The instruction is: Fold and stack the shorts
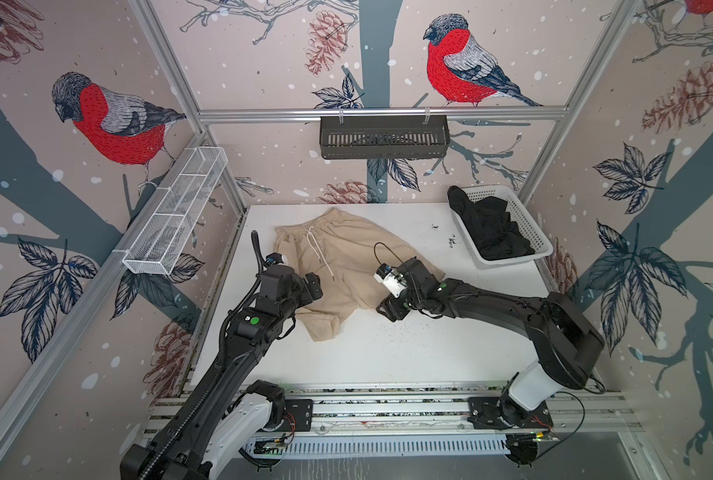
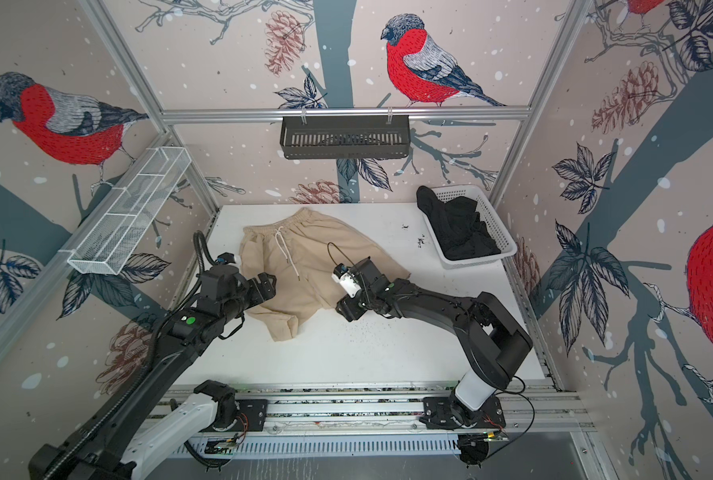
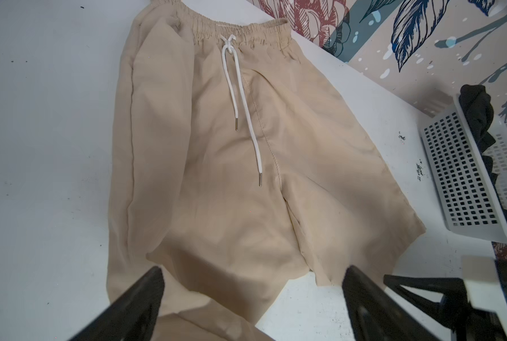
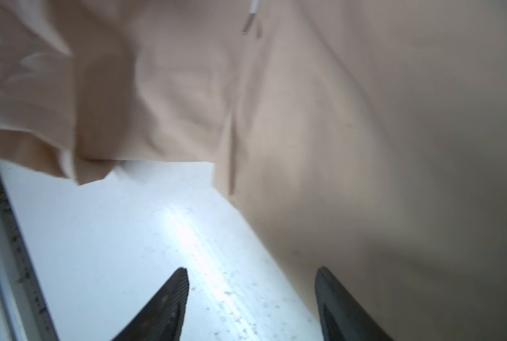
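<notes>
Shorts in beige (image 1: 346,266) are lying open and face up in the middle of the bench (image 1: 388,357) in both top views. The waistband is pointing toward the top of the frame and the white drawstring (image 3: 240,97) is trailing down the front. One leg is lying fairly smooth, while the leg at lower left is bunching and doubling at its hem. No fold is showing yet, so I judge that this pair is only being laid out and nearly the whole task is remaining.

Black shorts (image 1: 491,230) are sitting crumpled in the white basket (image 1: 512,261) at upper right, one part hanging over its rim. Nothing is being stacked.

The left pincer (image 3: 253,268) is hovering spread wide over the hem, pinching nothing. The right pincer (image 4: 252,269) is standing spread at the other leg's edge, also empty.
</notes>
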### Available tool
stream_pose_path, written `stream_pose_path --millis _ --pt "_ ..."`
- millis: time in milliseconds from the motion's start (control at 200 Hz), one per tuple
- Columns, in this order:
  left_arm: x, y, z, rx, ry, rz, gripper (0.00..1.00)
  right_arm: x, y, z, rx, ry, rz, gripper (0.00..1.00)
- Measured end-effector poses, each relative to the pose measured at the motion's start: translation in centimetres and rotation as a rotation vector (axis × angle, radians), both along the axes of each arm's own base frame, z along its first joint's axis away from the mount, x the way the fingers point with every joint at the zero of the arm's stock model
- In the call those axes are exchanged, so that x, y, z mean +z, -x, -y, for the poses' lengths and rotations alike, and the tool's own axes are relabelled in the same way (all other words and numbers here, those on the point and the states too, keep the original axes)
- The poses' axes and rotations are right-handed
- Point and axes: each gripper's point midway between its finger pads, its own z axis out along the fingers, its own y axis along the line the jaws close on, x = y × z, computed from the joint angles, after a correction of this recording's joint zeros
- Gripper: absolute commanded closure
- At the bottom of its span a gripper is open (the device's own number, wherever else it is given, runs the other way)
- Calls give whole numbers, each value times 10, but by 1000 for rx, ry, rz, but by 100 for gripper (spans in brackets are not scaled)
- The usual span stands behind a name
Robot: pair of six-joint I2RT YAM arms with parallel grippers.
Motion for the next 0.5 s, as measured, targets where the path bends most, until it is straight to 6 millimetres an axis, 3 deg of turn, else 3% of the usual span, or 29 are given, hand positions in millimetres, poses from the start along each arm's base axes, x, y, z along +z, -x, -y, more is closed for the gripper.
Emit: stream_pose_path --millis 150,310,495 --pt "28 -7 -12 27 -59 75 3 12 50 -46 204 -81 25 25" --pt "74 -8 -46 125 -134 179 3 20 61 -89 305 -153 65 28" --pt "80 -2 -74 179 -194 161 3 26 66 -130 379 -209 81 43"
